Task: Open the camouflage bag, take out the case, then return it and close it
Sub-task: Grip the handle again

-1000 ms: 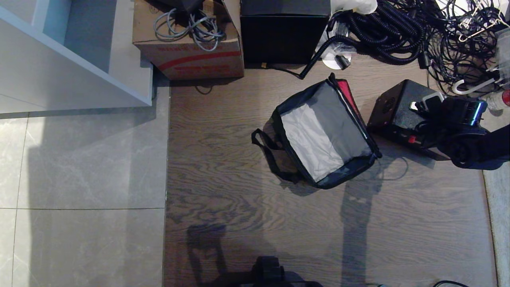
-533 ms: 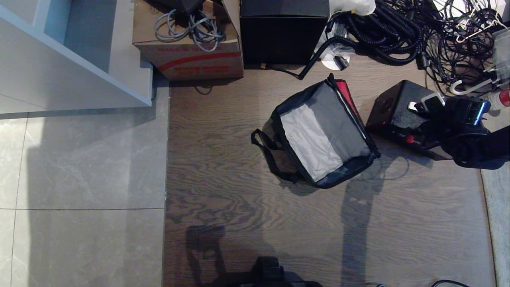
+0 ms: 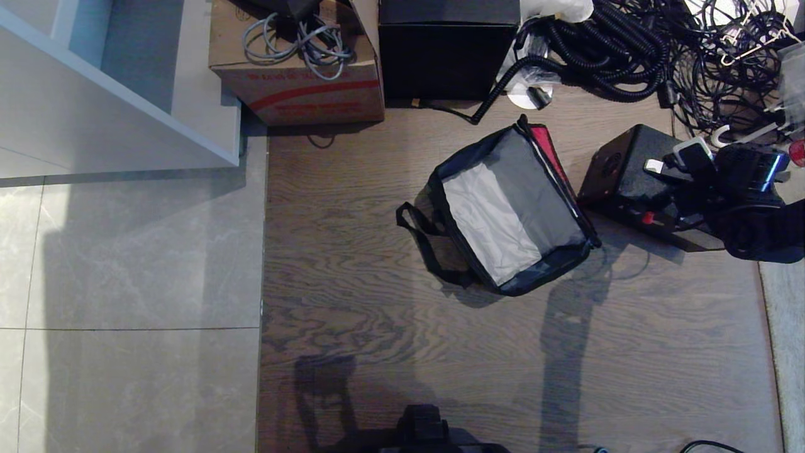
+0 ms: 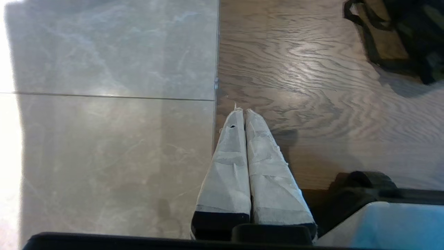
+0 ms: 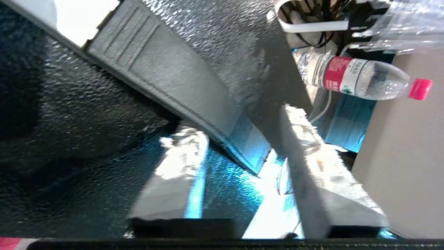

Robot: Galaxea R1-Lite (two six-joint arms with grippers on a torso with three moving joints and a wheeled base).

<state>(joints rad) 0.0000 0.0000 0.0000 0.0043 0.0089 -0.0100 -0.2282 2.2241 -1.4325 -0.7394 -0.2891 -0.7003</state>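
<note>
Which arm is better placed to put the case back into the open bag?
The right. The right gripper is at the case, jaws open around its handle, beside the camouflage bag. The left gripper hangs shut over bare floor, away from both.

You have a floor of two surfaces: brown wood-grain boards under the camouflage bag and pale grey tiles well to the bag's left. The bag sits open on the boards, its black strap lying on the wood at its left side. Just right of the bag, the case rests on the boards. Beyond the bag you see a black cube box, with a brown cardboard box further left and a heap of black cables to the right. A plastic bottle lies on its side past the case, away from the bag.
</note>
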